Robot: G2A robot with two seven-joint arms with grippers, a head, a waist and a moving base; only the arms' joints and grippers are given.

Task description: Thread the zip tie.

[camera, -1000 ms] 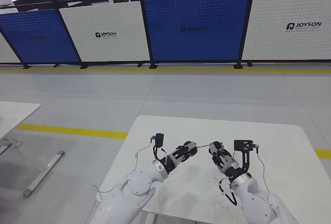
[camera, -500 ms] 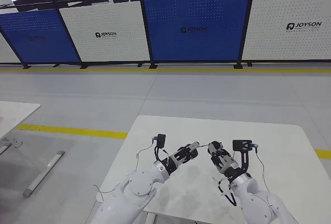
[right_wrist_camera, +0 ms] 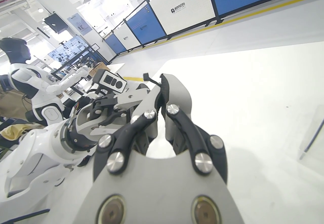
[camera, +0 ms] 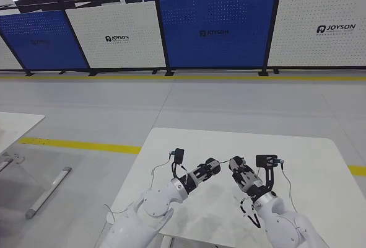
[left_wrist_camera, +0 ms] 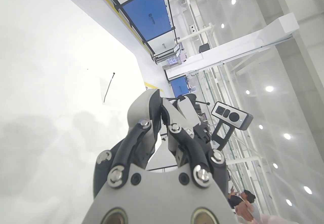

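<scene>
Right jaws: clamped hard! The right gripper (right_wrist_camera: 163, 81) has its pads pressed together on the zip tie (right_wrist_camera: 149, 78), and the strap comes straight out from between them.
Tie head: the small square head sticks out just past the right fingertips, free in the air and off the table (camera: 306, 155).
Left jaws: closed too. The left gripper (left_wrist_camera: 160, 102) sits pad against pad, but whether any strap is nipped in there I cannot tell.
Tip to tip: in the top view the left gripper (camera: 212, 166) and right gripper (camera: 234, 163) point at each other, near but apart, and the tie head sits just beside the right gripper's tip.
Height: both grippers are held above the tabletop, not resting on it.
Spare zip tie (left_wrist_camera: 108, 87): it lies flat on the white top beyond the left fingertips, well apart from both sets of jaws, straight with a slight kink at one end.
Near side: the grippers work over the half of the table closer to the robot, with the left arm coming in close to the table's left edge.
Open room: there is plenty of it, with bare white top running out to the far edge and across on the right arm's side.
Beyond the edge: grey floor with a yellow floor line (camera: 77, 146), then blue and white panels (camera: 217, 31) well back.
</scene>
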